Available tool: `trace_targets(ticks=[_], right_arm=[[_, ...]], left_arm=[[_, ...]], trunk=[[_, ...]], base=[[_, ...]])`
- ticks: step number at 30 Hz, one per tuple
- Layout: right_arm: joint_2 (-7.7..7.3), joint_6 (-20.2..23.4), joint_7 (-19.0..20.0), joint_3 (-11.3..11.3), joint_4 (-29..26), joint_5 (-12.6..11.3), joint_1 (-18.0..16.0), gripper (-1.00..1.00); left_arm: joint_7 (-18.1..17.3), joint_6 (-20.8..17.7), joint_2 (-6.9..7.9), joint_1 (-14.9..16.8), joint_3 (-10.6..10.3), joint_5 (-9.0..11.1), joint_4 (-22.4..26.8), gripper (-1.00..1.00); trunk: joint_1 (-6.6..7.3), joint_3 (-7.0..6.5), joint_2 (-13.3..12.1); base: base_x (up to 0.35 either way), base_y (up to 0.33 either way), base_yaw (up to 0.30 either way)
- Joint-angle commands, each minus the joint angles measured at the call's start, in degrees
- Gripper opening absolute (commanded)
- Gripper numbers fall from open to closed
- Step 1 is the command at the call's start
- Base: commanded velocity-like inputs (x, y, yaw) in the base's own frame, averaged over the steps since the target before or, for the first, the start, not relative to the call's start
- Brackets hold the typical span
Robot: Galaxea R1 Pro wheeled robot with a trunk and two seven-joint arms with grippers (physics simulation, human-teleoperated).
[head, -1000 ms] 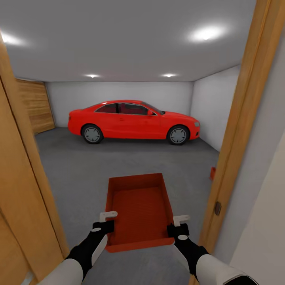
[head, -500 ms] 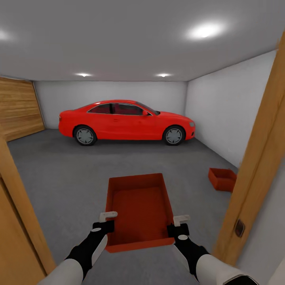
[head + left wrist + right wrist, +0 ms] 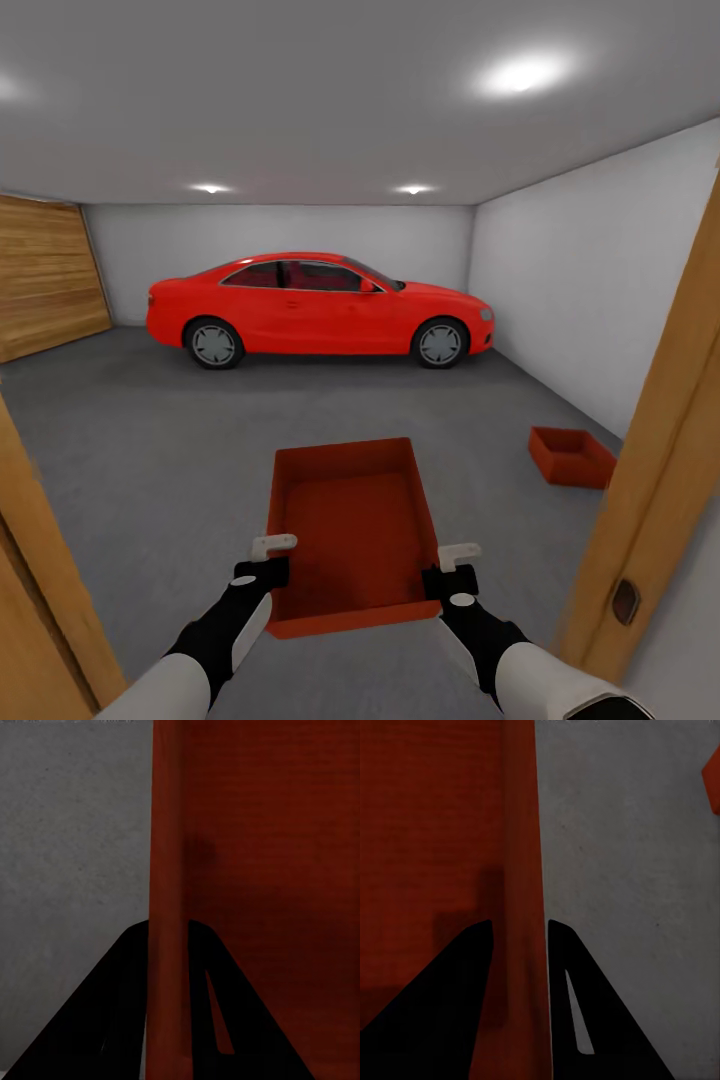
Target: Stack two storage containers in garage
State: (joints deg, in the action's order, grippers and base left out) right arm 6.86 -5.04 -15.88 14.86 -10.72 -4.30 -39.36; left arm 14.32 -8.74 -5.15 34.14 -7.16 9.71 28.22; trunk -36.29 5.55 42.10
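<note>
I carry one orange-red storage container [image 3: 350,530] in front of me, above the grey concrete floor [image 3: 150,450] of the garage. My left gripper [image 3: 268,560] is shut on its left wall [image 3: 169,945]. My right gripper [image 3: 452,566] is shut on its right wall [image 3: 521,945]. Dark fingers [image 3: 112,1020] straddle the rim in the left wrist view, and dark fingers [image 3: 585,1005] do the same in the right wrist view. The other storage container [image 3: 570,456] rests on the floor at the right, near the white wall. A corner of that container [image 3: 712,780] shows in the right wrist view.
A red car [image 3: 318,310] is parked across the far end. Wooden door-frame posts stand close at my right [image 3: 660,480] and lower left [image 3: 40,600]. A wood-panel door [image 3: 45,275] fills the far left wall. Open concrete lies between me and the car.
The view has moved forward through the doorway: the door frame has slid outward to both sides and the container on the floor has come fully into sight. The held container and both grippers keep their pose.
</note>
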Motion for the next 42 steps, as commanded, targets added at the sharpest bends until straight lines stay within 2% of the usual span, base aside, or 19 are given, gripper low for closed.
trace_targets(ticks=[1,42], right_arm=[[3.13,-0.4,0.1,-1.1,0.2,-0.8,0.0,-1.00],[3.13,-0.5,0.0,-1.1,0.2,-0.8,0.0,-1.00]], left_arm=[[1.8,-0.5,-0.03,0.1,0.7,2.4,1.4,-1.00],[1.8,-0.5,-0.11,0.1,0.8,2.5,1.4,-1.00]], trunk=[[-0.04,0.10,0.1],[-0.04,0.10,0.1]], base=[[0.293,0.000,0.000],[0.319,0.000,0.033]])
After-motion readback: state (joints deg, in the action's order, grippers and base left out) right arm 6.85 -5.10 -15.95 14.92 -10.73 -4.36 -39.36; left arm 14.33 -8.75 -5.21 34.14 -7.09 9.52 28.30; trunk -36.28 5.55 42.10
